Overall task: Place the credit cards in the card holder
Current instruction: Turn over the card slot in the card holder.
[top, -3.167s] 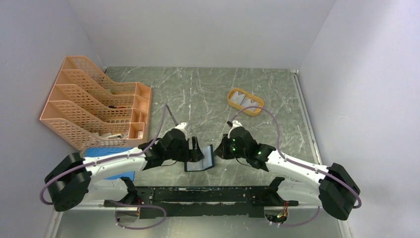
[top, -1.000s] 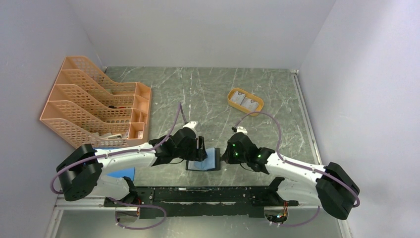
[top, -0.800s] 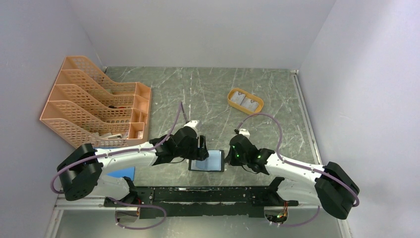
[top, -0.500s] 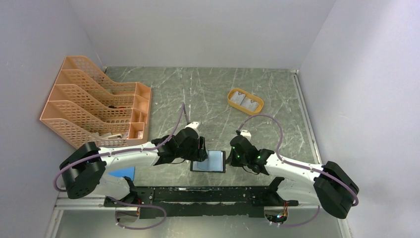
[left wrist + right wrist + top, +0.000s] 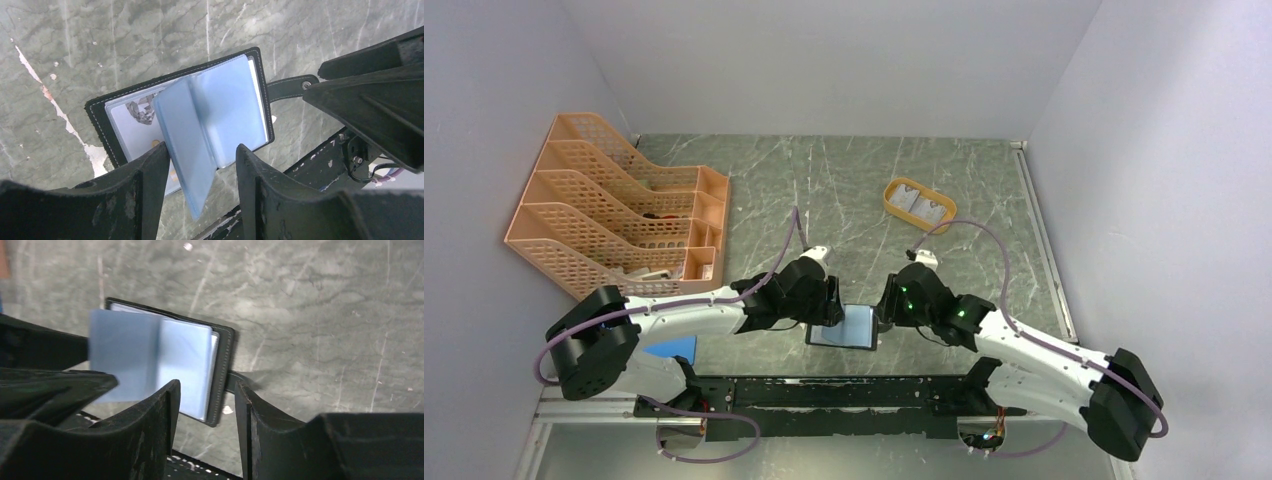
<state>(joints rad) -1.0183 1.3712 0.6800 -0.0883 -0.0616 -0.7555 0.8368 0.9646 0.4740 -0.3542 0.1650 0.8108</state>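
Here the card holder (image 5: 844,326) lies open and flat on the table (image 5: 844,180), close to the near edge and between the two arms. One bluish pocket leaf (image 5: 200,125) stands up from its spine, with a printed card (image 5: 136,120) showing in the left pocket beneath. The left gripper (image 5: 202,150) hangs over it with its fingers apart, the raised leaf loose in the gap and not pinched. The right gripper (image 5: 206,386) hovers at the holder's right edge above the snap tab (image 5: 235,380), fingers spread and holding nothing. Two pale credit cards (image 5: 920,204) lie in the orange tray (image 5: 888,198), side by side at the back, just right of centre.
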